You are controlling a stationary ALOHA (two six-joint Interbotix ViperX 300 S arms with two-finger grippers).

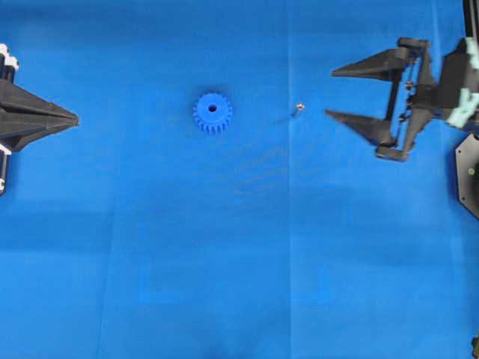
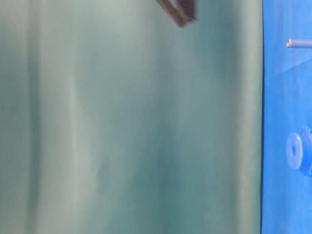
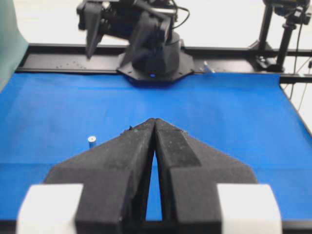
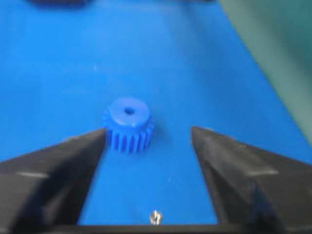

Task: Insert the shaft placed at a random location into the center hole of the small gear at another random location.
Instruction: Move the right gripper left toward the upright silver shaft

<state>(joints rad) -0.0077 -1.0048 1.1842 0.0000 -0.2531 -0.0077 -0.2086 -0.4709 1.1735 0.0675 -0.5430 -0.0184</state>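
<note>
The right gripper hangs over the blue cloth with its two black fingers spread wide and nothing between them. Just ahead of its fingertips, slightly nearer the lower finger as seen from overhead, stands the shaft, a tiny silvery pin apart from both fingers; in the right wrist view it sits low between the two fingers, close in front of the camera. Farther out beyond the shaft lies the small gear, flat on the cloth with its hub up and the center hole showing dark in the middle, well apart from the pin. Across the cloth, the left gripper is clenched, its fingers pressed together to a point with nothing in them, well short of the gear.
</note>
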